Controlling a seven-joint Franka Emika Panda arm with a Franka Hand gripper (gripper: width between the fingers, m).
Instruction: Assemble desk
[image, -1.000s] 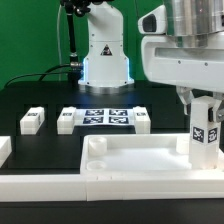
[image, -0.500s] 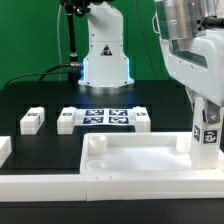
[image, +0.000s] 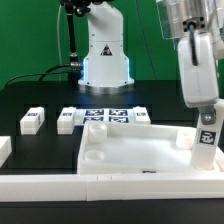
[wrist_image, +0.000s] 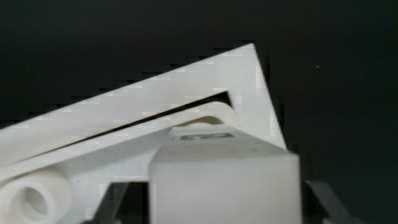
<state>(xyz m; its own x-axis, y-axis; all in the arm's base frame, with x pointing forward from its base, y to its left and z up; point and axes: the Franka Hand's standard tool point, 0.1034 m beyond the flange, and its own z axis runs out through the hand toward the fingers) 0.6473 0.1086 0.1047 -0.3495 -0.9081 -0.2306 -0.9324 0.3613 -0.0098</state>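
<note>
The hand (image: 206, 114) was closed on one white leg (image: 207, 140), with the jaws partway apart because the leg's width filled the gap. In the wrist view a dark finger (wrist_image: 121, 200) stood against one side of the leg (wrist_image: 214, 180), and its partner stood against the other side. The leg stood roughly upright in its socket, long axis near vertical and tag facing the camera. It was at the exterior view's right end of the desk top (image: 135, 160).

The desk top lay tilted on the black worktop (image: 40, 95), open side up, with its raised rim and round sockets showing. The socket closest to the hand (image: 183, 140) sat in the top's near corner on the exterior view's right. It lay right under the held leg. The wrist view agreed: the leg's end stood in the top's pointed corner (wrist_image: 240, 80), over the corner socket (wrist_image: 205, 128).

The coming move is probably to let go and regrip the leg to turn it further. The leg looked to need turning until it was screwed into the socket.

Three more legs (image: 31, 120) (image: 68, 120) (image: 141, 120) lay loose on the far side of the worktop, around the marker board (image: 108, 116).
</note>
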